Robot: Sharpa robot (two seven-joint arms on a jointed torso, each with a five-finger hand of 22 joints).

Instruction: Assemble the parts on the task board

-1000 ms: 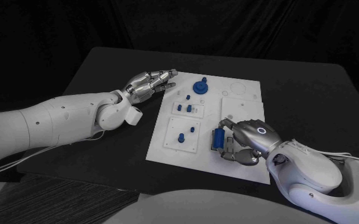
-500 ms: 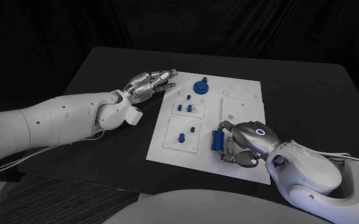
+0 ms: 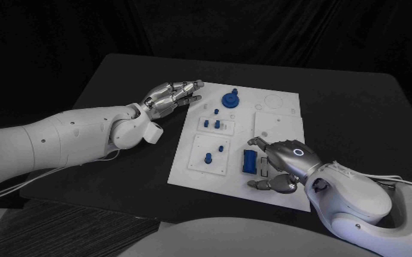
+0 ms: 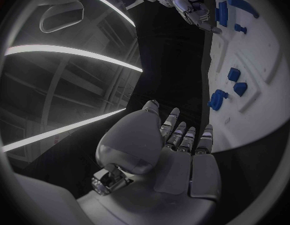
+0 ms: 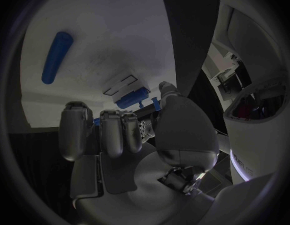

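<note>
Right hand [image 3: 287, 163] has opened its fingers around the long blue bar [image 3: 248, 160]; a second ago its fingers were wrapped around the bar, now the bar lies flat on the board [image 3: 283, 99] just beside the hand, untouched. Its fingers are apart and hold nothing; in the right wrist view the bar [image 5: 57, 56] sits close to the fingertips [image 5: 113, 120].

Left hand [image 3: 172, 95] hasn't moved: it rests at the board's far left corner with its fingers loosely together, nothing in it.

Progress, as far as I can judge: partway.
- round blue knob [image 3: 230, 99] stands near the far edge, looks seated
- small blue pegs [image 3: 215, 123] stand in the sub-plate mid-left
- two more blue pieces [image 3: 215, 154] sit in the near-left sub-plate
- the bar looks set in its place
- the right half of the board has bare outlines, so probably more left to fit

Surface is a matte black table [image 3: 112, 90]; the board lies skewed on it. Black curtains hang behind the table.
</note>
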